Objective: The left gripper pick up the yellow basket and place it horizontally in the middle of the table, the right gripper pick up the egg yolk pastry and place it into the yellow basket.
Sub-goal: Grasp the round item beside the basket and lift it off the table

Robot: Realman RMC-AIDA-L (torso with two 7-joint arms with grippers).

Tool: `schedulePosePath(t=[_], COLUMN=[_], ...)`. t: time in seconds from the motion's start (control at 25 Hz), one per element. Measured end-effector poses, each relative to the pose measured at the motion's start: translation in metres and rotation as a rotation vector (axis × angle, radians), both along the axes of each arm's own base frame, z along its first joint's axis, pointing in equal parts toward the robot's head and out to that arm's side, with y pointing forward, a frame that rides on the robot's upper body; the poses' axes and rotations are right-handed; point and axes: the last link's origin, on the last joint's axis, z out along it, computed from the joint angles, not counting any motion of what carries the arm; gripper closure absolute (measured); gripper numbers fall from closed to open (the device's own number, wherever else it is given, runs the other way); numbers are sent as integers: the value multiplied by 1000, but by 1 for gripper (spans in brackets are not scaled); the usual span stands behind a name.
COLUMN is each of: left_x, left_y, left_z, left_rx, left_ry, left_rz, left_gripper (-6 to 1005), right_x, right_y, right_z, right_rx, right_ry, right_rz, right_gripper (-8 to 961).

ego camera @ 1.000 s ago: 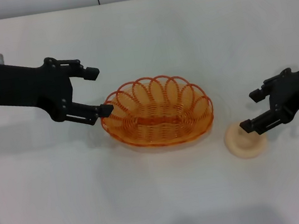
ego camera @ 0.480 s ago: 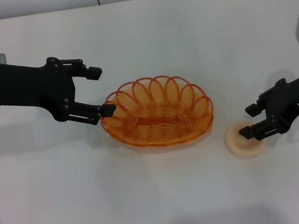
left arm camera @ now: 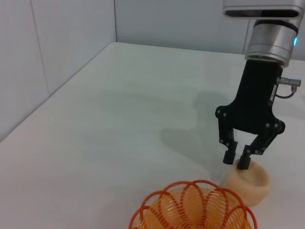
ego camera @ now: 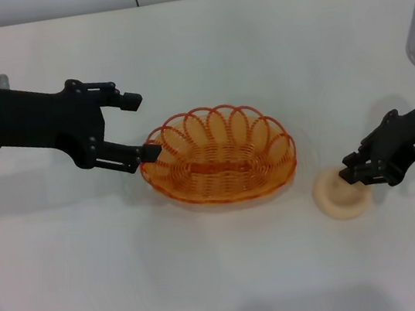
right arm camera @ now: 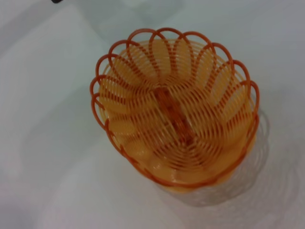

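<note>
Where the head view looks down on the plain white surface (ego camera: 233,277), the oval orange-yellow wire basket (ego camera: 219,154) sits at frame centre. The black left gripper (ego camera: 141,126) at centre left has its jaws spread, the lower tip at the basket's left rim. At lower right, the black right gripper (ego camera: 353,173) has narrowed jaws on the round cream egg yolk pastry (ego camera: 340,194).

In the left wrist view, the right gripper (left arm camera: 237,160) touches the pastry (left arm camera: 248,181) at lower right; whether it grips, I cannot tell.

In the right wrist view, the basket (right arm camera: 176,105) fills the centre, upright.
</note>
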Motion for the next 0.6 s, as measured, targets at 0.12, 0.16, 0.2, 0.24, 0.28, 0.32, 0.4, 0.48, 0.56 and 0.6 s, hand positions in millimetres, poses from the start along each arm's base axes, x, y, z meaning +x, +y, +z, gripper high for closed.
schedulePosePath(t=[0.12, 0.16, 0.2, 0.24, 0.28, 0.32, 0.4, 0.48, 0.56, 0.6], left_x=[0, 0, 0, 1, 1, 1, 1, 1, 1, 1], left_y=[0, 0, 0, 0, 0, 0, 0, 0, 0, 0], left_z=[0, 0, 0, 0, 0, 0, 0, 0, 0, 0], left_rx=[1, 1, 1, 1, 1, 1, 1, 2, 3, 3], left_ry=[-1, -2, -2, -2, -2, -2, -2, -2, -2, -1], left_rz=[0, 0, -1, -1, -1, -1, -1, -1, -2, -2], left_gripper=[138, 138, 138, 139, 139, 139, 139, 140, 140, 140], right_x=[1, 1, 1, 1, 1, 1, 1, 1, 1, 1], right_y=[-1, -1, -1, -2, -2, -3, -4, -4, -4, -4], right_z=[0, 0, -1, -1, -2, -3, -4, -4, -4, -4], right_rx=[-5, -6, -9, -12, -14, -19, -27, -32, -31, -30], right_ry=[-3, -3, -3, -5, -6, -8, -10, -11, -10, -10], right_rz=[-3, -4, -4, -3, -2, 0, 0, 0, -1, -1], right_gripper=[699, 712, 725, 738, 750, 763, 774, 770, 766, 778])
